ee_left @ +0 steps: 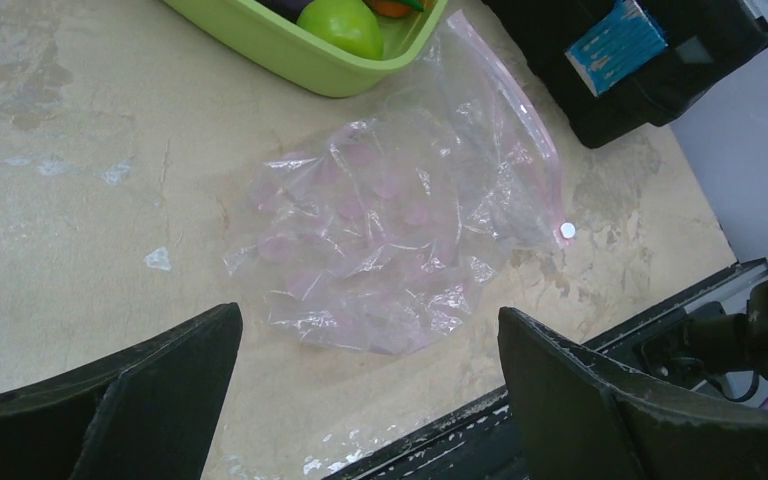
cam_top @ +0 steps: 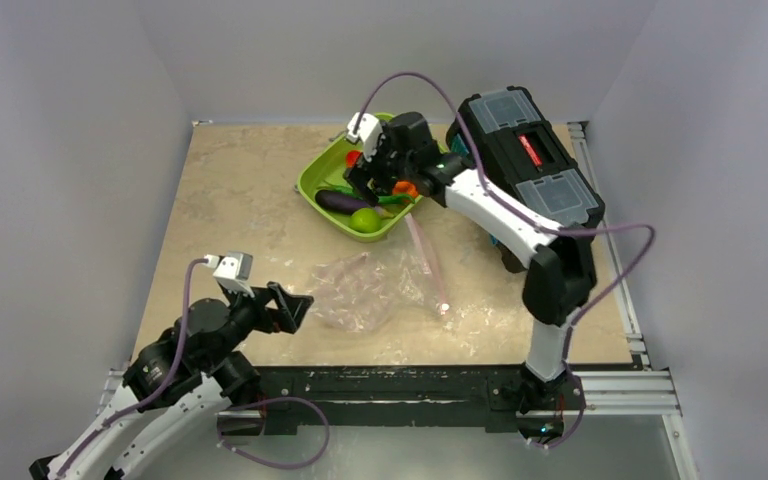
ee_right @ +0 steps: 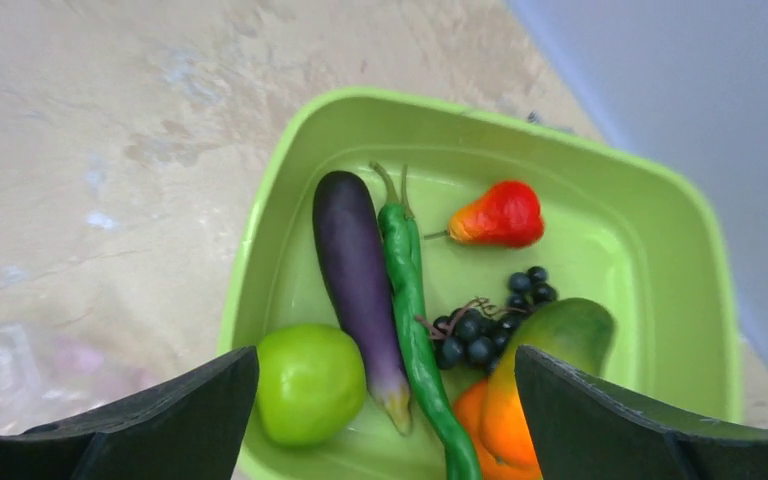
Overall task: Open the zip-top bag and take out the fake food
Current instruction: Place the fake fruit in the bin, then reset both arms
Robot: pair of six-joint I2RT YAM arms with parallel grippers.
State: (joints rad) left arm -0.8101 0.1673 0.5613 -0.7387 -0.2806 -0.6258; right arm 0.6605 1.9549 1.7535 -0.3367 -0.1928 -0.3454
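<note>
The zip-top bag (cam_top: 375,290) lies crumpled and flat on the table, its pink zip strip (ee_left: 525,130) along the right side; nothing shows inside the bag (ee_left: 390,240). The fake food sits in the lime-green tray (ee_right: 260,230): purple eggplant (ee_right: 355,270), green pod (ee_right: 407,290), red-and-yellow pear (ee_right: 495,215), dark grapes (ee_right: 480,330), green lime (ee_right: 310,382) and an orange-and-green fruit (ee_right: 535,380). My right gripper (ee_right: 385,365) hangs open just above them, holding nothing. My left gripper (ee_left: 370,350) is open near the bag's near edge, also empty.
A black toolbox (cam_top: 530,160) stands at the back right, close to the tray (cam_top: 315,180). The table's black front rail (cam_top: 410,385) runs just in front of the bag. Grey walls close in the left, back and right sides.
</note>
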